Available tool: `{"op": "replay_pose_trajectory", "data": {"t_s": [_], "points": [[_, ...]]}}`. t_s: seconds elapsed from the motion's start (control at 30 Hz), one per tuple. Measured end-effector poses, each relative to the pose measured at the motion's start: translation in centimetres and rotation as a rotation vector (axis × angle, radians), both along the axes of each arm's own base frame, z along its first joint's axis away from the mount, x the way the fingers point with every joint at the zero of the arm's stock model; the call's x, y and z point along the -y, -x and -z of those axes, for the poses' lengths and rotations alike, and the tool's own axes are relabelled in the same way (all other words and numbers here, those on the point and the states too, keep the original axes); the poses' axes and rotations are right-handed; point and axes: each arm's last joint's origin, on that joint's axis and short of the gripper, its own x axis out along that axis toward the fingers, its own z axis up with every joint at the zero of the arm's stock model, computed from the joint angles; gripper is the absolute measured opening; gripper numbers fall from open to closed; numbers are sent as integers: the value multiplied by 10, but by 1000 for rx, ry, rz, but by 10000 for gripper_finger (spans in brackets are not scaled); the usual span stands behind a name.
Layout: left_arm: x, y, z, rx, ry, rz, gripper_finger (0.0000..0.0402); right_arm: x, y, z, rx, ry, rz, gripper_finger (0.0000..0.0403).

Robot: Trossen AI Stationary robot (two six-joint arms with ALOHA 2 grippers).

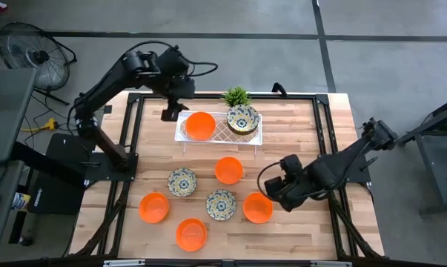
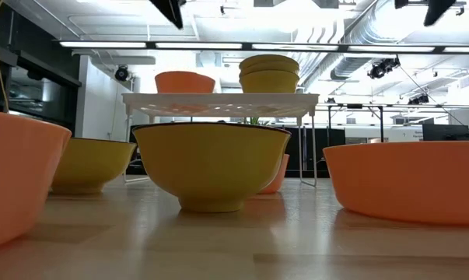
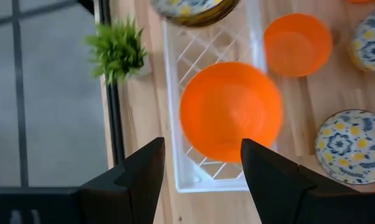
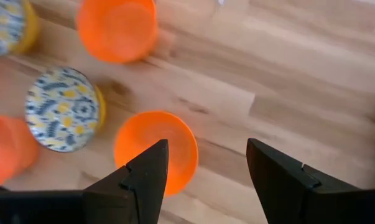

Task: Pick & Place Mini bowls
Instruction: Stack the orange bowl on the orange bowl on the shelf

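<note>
The left tool (image 1: 170, 113) hangs in the upper left of the high view, just beside the left end of the white tray (image 1: 183, 136), its fingers spread with nothing between them. In its wrist view the orange bowl on the tray (image 3: 231, 110) sits ahead of the open fingers. The right tool (image 1: 271, 187) sits right of centre in the high view, also spread and empty, just beside the orange bowl at lower centre-right (image 1: 257, 208), which shows partly behind one finger in the right wrist view.

On the tray, right of the orange bowl, stands a stack of floral bowls (image 1: 242, 119), with a small green plant (image 1: 236, 96) just behind it. On the counter (image 1: 312, 126) below the tray lie six more: an orange bowl at centre (image 1: 228, 170), a floral bowl left of it (image 1: 181, 182), another floral bowl lower down (image 1: 221, 205), and orange bowls at lower left (image 1: 154, 207) and bottom centre (image 1: 191, 233).

These bowls look rigid, light and smooth-sided, probably slippery and likely to chip if dropped. The best hold appears to be across the rim, one finger inside and one outside.
</note>
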Motion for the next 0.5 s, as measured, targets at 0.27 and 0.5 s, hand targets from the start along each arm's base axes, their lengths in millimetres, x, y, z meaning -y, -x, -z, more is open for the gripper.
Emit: {"op": "replay_pose_trajectory", "data": {"t_s": [0.27,0.5], "points": [[38,10,-15,40,-78,94,204,-21,-22,36,-167,-129,112,204],[57,6,-15,19,-156,137,204,-40,-36,63,-227,-210,195,204]]}}
